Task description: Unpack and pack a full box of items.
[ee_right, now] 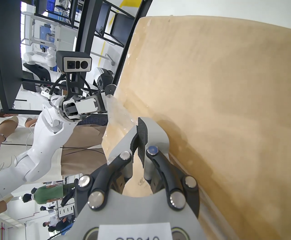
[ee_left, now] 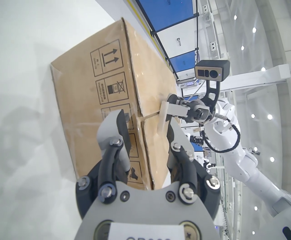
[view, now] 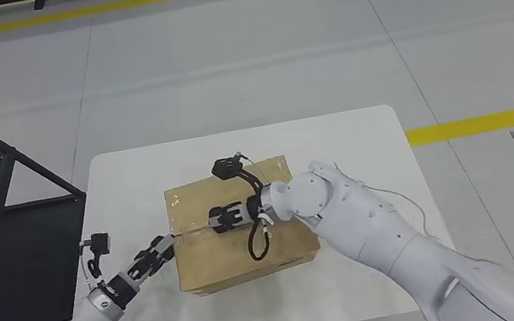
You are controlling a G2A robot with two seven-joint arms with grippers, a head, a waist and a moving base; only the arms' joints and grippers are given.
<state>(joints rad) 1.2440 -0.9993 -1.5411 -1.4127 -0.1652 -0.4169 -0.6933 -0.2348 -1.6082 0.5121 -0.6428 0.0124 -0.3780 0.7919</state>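
On the white counter (view: pixel 354 135) sits the closed brown cardboard box (view: pixel 208 266), near the counter's middle, and we see both arms at it. From above, the left gripper (view: pixel 163 243) is at the side of the box toward its own arm. The right gripper (view: pixel 217 217) lies over the lid, and the two point at each other along the lid's centre seam.

The left wrist view gives us what the top view cannot. The left fingers (ee_left: pixel 109 129) are partly open and straddle the upper edge of the box (ee_left: pixel 91 95) where the seam ends. One finger is beside the side wall with its black printed handling symbols (ee_left: pixel 109 75), the other over the lid. Farther along the seam, the right gripper (ee_left: pixel 165 110) sits low on the lid.

The right wrist view adds a crinkled strip of clear tape (ee_right: pixel 118 111) lifted off the box (ee_right: pixel 216 91). It reaches from near the left gripper (ee_right: pixel 103 100) to the tips of the right fingers (ee_right: pixel 156 136). Those are drawn narrow, pads all but meeting at the right gripper (ee_right: pixel 139 130); we cannot tell whether the tape is between them.
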